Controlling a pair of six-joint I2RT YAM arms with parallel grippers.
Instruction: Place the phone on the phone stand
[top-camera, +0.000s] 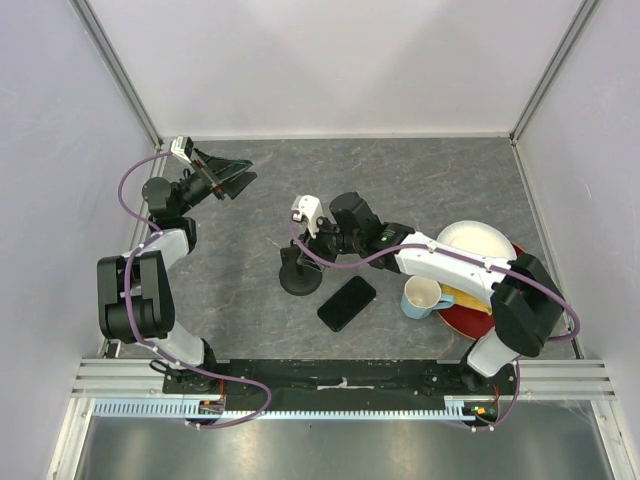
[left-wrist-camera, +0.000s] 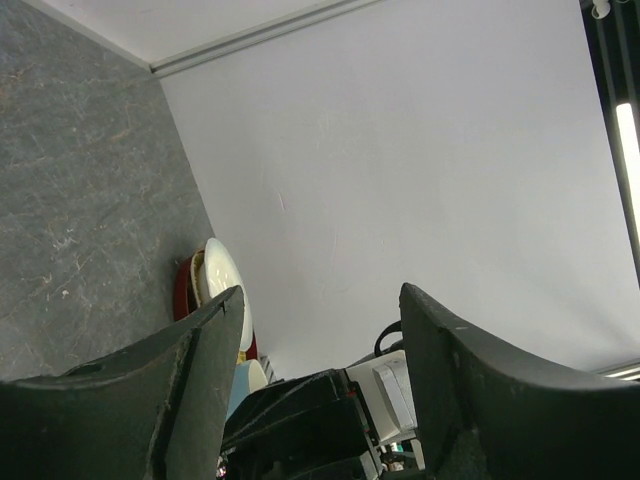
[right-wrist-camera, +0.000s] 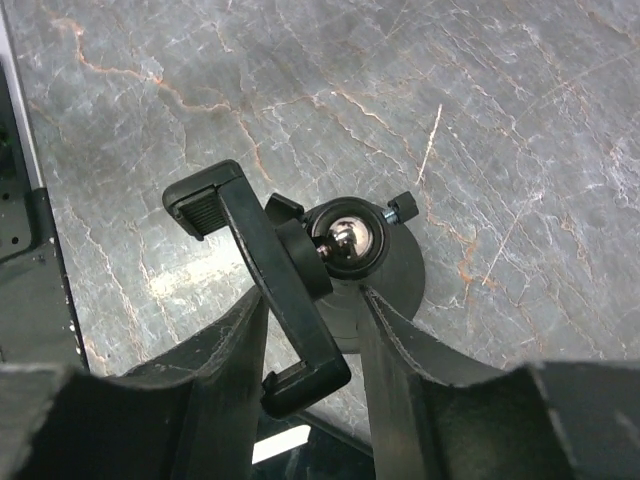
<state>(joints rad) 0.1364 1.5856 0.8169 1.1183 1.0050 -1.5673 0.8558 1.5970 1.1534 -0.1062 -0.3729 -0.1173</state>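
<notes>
On the left of the grey, marble-veined tabletop (top-camera: 400, 180), the left gripper (top-camera: 240, 184) hangs raised above the far-left part of the surface, well apart from everything else; its two black fingers stand wide apart and hold nothing. Nearer the middle stands the small black phone stand with a round disc base (top-camera: 300, 275), upright on the table. The right gripper (right-wrist-camera: 312, 305) is down over it: in the wrist view its fingers flank the stand's clamp head and shiny ball joint, partly spread, but I cannot tell whether they actually press on it or merely sit alongside. Just right of the stand's base, nearer the arms, the flat, glossy black rectangular phone (top-camera: 347, 302) lies face-flat on the table, free of both grippers. Further right sits a pale blue ceramic mug (top-camera: 425, 297), beside a round white plate (top-camera: 478, 243) resting on a dark red plate (top-camera: 465, 325).
</notes>
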